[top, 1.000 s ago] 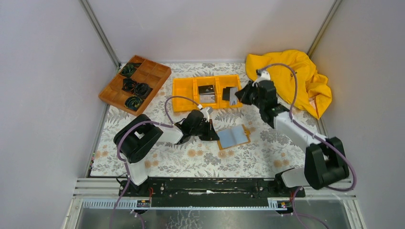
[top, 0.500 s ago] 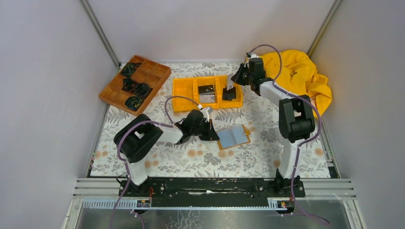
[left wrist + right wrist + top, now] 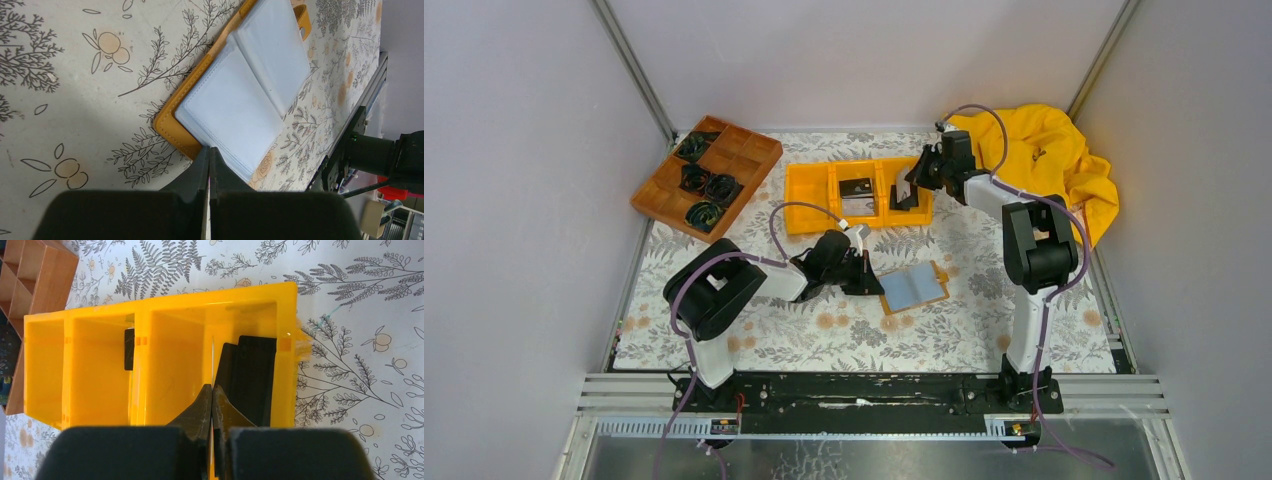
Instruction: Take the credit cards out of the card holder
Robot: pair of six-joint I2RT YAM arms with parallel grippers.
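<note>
The card holder (image 3: 913, 287) lies open on the floral table, orange-tan outside, with grey-blue pockets (image 3: 240, 95) facing up. My left gripper (image 3: 870, 283) is shut, and its tips (image 3: 209, 149) touch the middle of the holder's left edge. My right gripper (image 3: 912, 187) is shut on a pale grey credit card (image 3: 903, 188). In the right wrist view the card shows edge-on as a thin white line (image 3: 212, 357) between the closed jaws (image 3: 212, 388). It hangs over the right compartment of the orange bin (image 3: 809, 190). Black cards (image 3: 250, 375) lie in that compartment.
The bin's middle compartment holds a black card (image 3: 856, 187) and a pale one (image 3: 856, 207). A brown wooden divided tray (image 3: 744, 160) with dark coiled items stands at the back left. A yellow cloth (image 3: 1054, 150) lies at the back right, behind the right arm.
My right arm has swung back and left with the pale card, from high over the bin's right compartment to lower over it. The left arm and the card holder have not moved.
</note>
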